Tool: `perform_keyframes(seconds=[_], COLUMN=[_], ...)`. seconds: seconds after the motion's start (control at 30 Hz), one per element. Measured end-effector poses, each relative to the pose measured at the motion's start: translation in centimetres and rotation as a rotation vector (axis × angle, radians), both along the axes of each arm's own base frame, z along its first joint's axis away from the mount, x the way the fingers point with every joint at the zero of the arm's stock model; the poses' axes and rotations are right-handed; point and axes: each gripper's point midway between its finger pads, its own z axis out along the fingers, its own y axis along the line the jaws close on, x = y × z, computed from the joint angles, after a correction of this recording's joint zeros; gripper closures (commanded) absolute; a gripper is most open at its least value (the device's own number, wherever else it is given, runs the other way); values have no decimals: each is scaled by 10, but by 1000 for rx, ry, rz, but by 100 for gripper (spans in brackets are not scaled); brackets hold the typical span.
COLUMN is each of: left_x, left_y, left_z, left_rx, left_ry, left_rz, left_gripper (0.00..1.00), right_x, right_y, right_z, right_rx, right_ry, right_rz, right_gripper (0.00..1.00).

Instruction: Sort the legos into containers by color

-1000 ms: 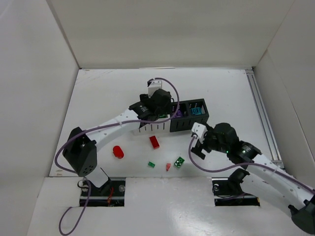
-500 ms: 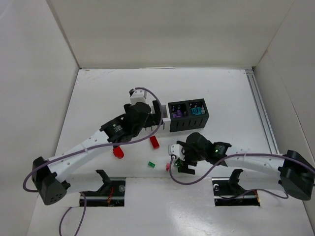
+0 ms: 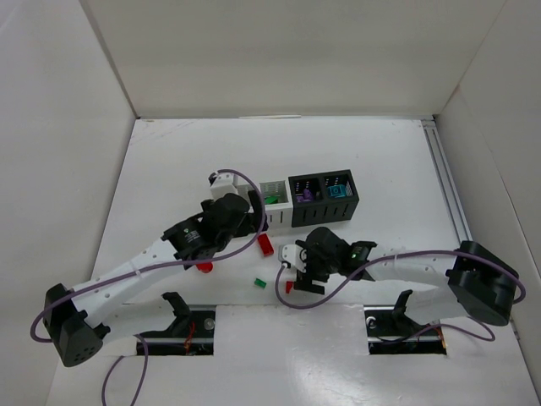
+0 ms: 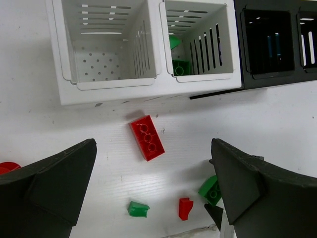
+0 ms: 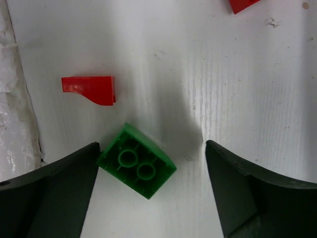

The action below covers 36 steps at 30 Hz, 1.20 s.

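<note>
The containers stand in a row: two white bins [image 4: 67, 87] and two black bins [image 3: 323, 211]. Green legos [image 4: 179, 67] lie in the right white bin; the left one shows nothing inside. Purple and teal pieces show in the black bins. My left gripper [image 4: 152, 148] hangs open above a red brick [image 4: 147, 137]. Low over the table, my right gripper [image 5: 152, 145] is open around a green brick [image 5: 137, 161] lying studs down, its left finger touching the brick's corner. A small red piece [image 5: 90, 89] lies just beside that brick.
A small green piece [image 4: 137, 208] and a red round piece [image 3: 204, 266] lie loose on the white table near the front edge. White walls enclose the table at the left, back and right. A rail [image 3: 448, 194] runs along the right side.
My left arm has drawn back from over the white bins toward the red brick, with its jaws opened wide. My right arm has swung left and come down around the green brick.
</note>
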Motion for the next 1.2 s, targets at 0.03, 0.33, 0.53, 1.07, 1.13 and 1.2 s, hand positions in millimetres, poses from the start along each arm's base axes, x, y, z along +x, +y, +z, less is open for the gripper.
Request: perform_keyframes(seconds=[0.03,0.33,0.53,1.07,1.13,1.2], left_x=[0,-1,-4,-21,-21,-21], left_y=[0,2,4,-11,-14,-16], left_z=[1,3,10,-2,-7,-11], left_rx=[-4,-16,-44,-107,-93,-84], left_ry=[-1,-1,-9,44,53,59], left_rz=[2,16,16,-78,-99,-118], left_gripper=[0,0,0,0,0,0], right_x=[1,2,6,5,1,1], right_y=[0,-2,0,-173,-183,-183], right_z=[0,4,31,7,10,14], right_rx=[1,3,27,-190,-178,-138], right_ry=[-2,-11,-41,167,184,194], right_rz=[-4,-21,-17,-1100,-1159,-1191], right_gripper=[17,59,42,0,0,0])
